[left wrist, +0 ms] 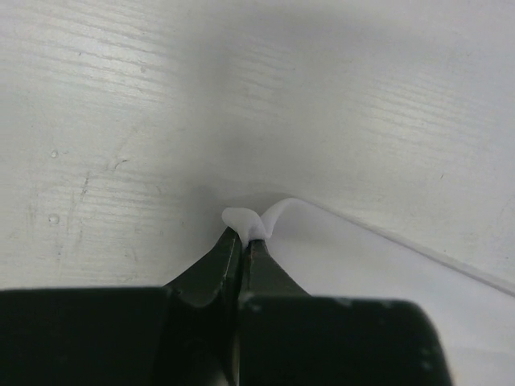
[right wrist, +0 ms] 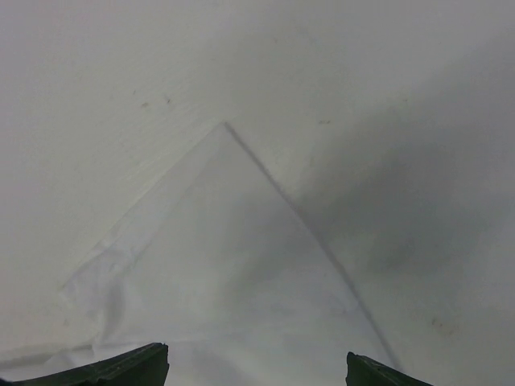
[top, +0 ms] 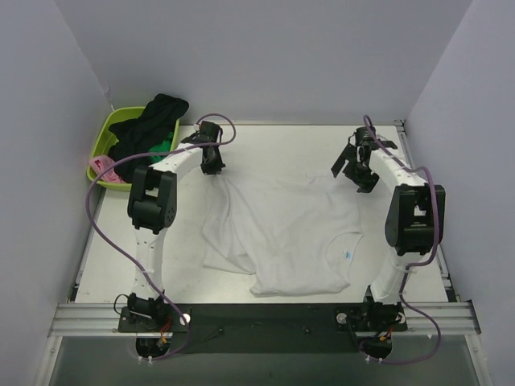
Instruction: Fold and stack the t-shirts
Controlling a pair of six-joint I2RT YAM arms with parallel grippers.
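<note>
Pale wood-grain table (top: 282,149) carries a rumpled white t-shirt (top: 282,233), spread soft across the centre of the frame. Left gripper (left wrist: 244,233) pinches tight on a fold of its edge, upper centre; right gripper (right wrist: 257,367) gapes wide, empty, over a pointed corner. Upper left, a lime plastic basket (top: 100,142) holds black, green and pink shirts (top: 149,129).

High rear view down on whole table (top: 265,141), wrist views close above corners of the same white t-shirt (top: 282,233)
</note>
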